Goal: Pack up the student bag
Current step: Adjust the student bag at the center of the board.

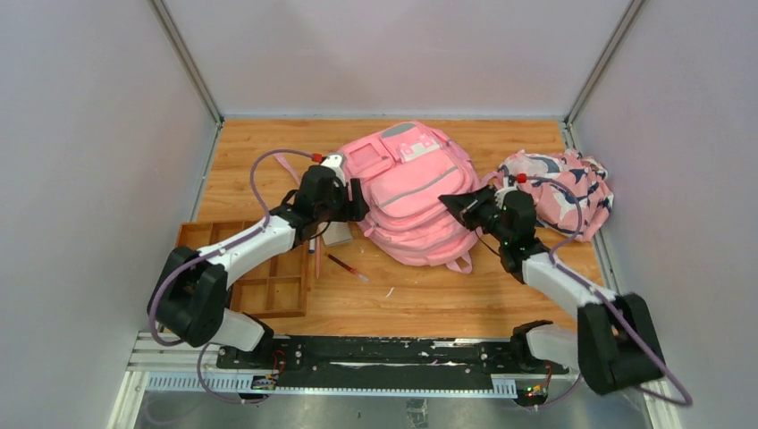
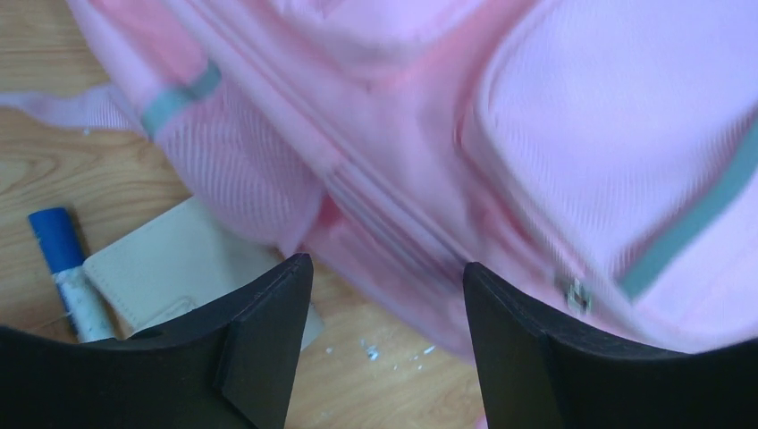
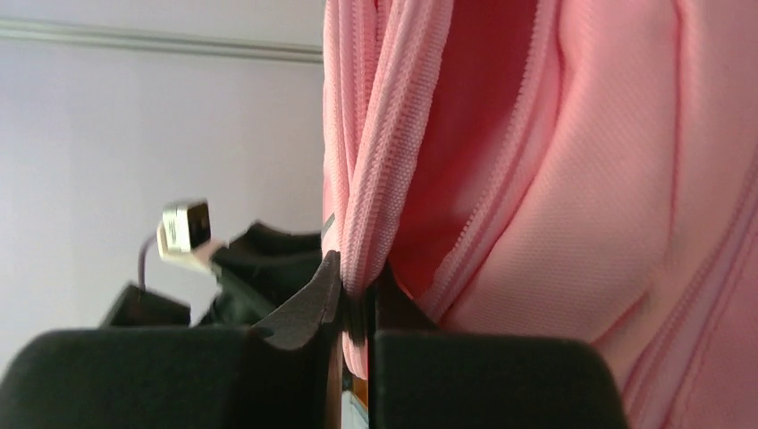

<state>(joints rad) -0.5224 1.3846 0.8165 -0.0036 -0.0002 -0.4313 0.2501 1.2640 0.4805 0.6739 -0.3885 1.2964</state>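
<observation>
The student bag is lying flat in the middle of the wooden table, a bit toward the far side, front pockets and the square patch facing up. My right pincer is at its right edge, and in the wrist view it's squeezed tight on a fold of the bag's pink fabric next to a zipper line, with the cloth bunched between the two fingers. My left pincer is over at the bag's left edge, and its jaws are spread wide with nothing in them, just hanging over a seam of the bag above the tabletop. Right beside that edge there's a flat white thing, maybe a notebook or a case, honestly can't tell from this angle. A blue-capped tube is touching its left side. Further out, a red pen sits on the table in front of the bag, a wooden compartment tray is off to the near left, and a pink patterned cloth sits just to the right of the bag.
</observation>
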